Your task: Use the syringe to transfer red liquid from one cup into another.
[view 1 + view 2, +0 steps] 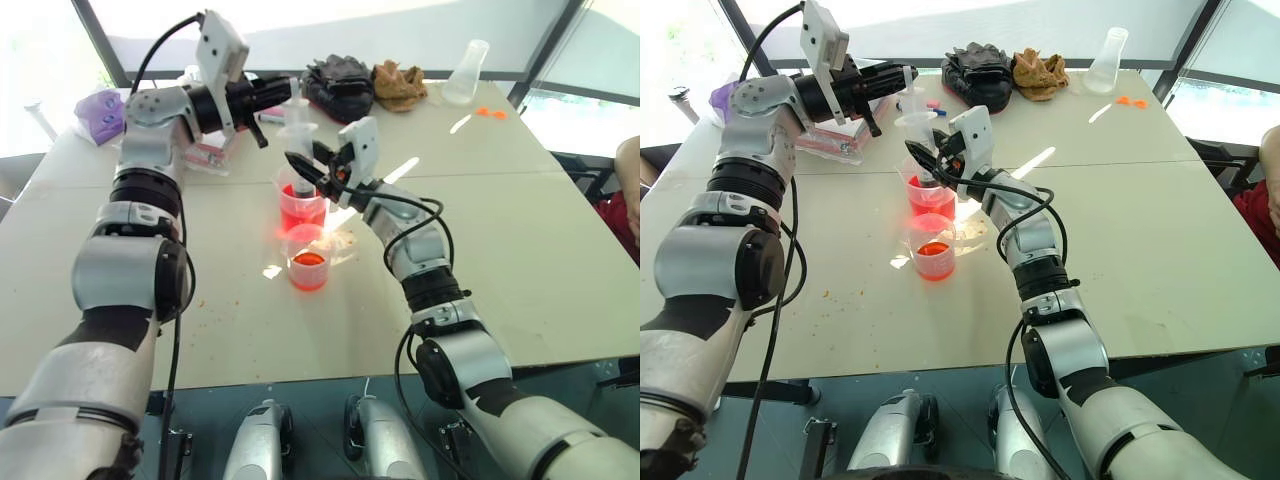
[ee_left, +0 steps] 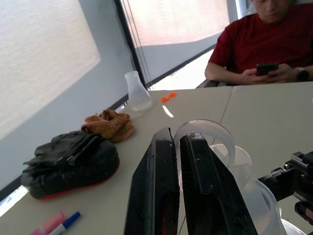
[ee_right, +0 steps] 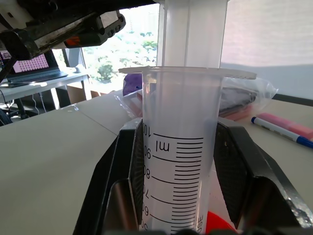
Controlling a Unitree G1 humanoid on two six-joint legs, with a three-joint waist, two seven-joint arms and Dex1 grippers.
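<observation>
I had the right gripper [image 1: 305,168] clamped on the barrel of the syringe [image 3: 182,161], its fingers [image 3: 128,171] pressing the clear tube from both sides, and the syringe stood upright with its lower end down inside the taller handled cup [image 1: 302,205] near the middle of the desk [image 1: 520,260]. The left gripper [image 1: 282,90] sat up at the top of the plunger [image 2: 208,139]; its fingers [image 2: 161,186] stood only a narrow crack apart, just beside the white plunger disc, and I could not tell whether they gripped it. The part of the barrel I could see around the upper scale marks looked clear, so I judged the draw was barely begun, if at all. The shorter cup [image 1: 308,258] waited just in front of the tall one, already holding some red liquid [image 1: 309,260]. What was left, as I read it: pull the plunger, lift the syringe across, and empty it into the short cup.
</observation>
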